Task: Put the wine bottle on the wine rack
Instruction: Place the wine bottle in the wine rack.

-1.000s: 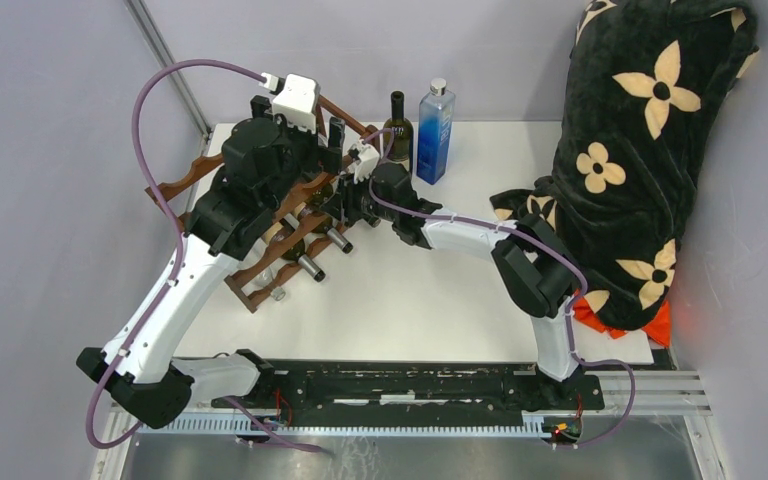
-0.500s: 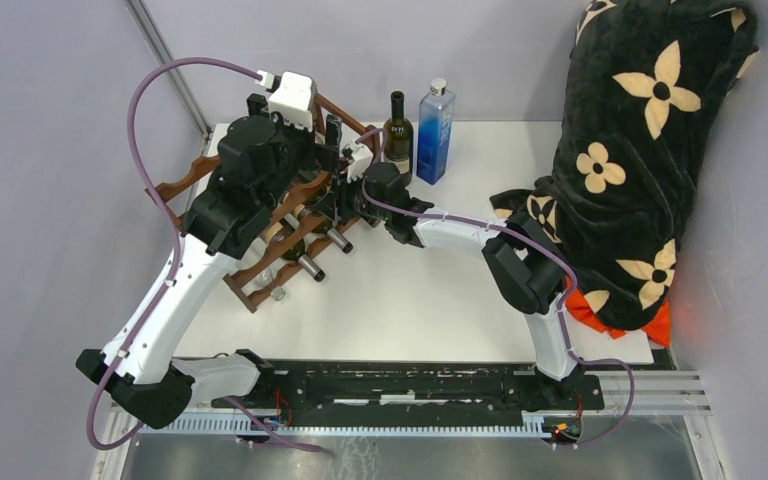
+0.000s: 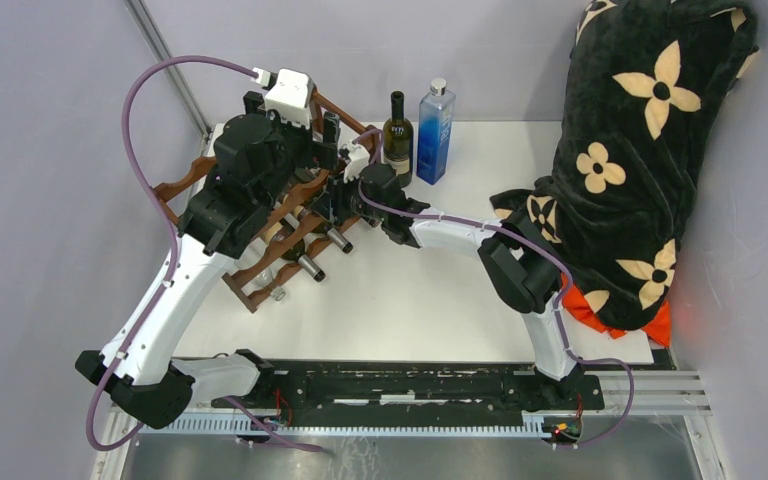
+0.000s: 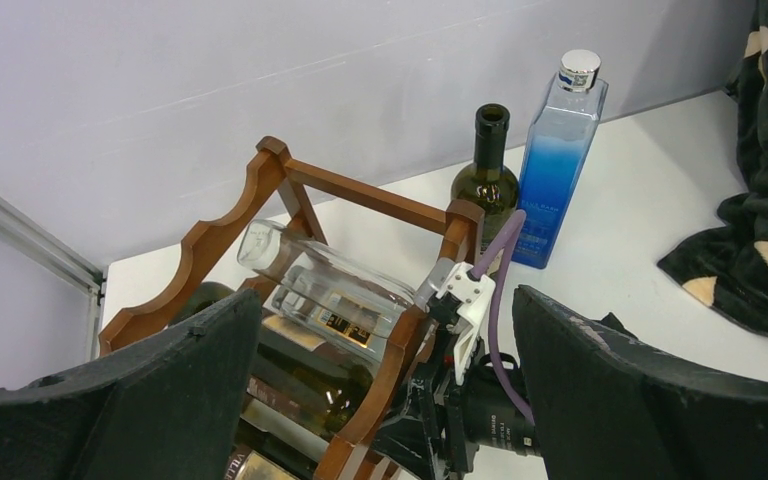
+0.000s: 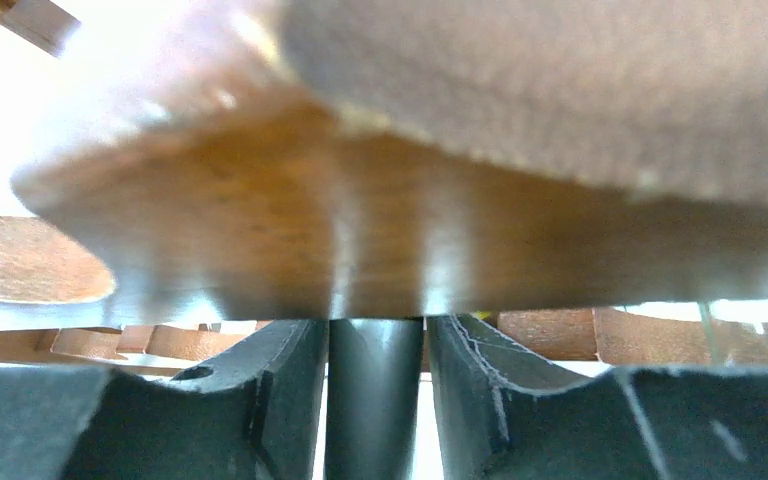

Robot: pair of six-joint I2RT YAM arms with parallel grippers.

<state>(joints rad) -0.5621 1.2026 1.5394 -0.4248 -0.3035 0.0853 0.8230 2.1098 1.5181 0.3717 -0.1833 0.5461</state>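
- The blue bottle (image 4: 558, 160), upper right of the left wrist view, has a line of small white letters going down its side. They are too small to read.
- The clear bottle (image 4: 330, 300) lying in the wine rack (image 4: 210, 235), in the middle of that view, has a dark label with gold marks. They are too blurry to read.
- The dark green bottle (image 3: 396, 130), at the top middle of the top view, has a pale label with pale print above it. It is too small to read.
- No word, brand or number can be read for sure.
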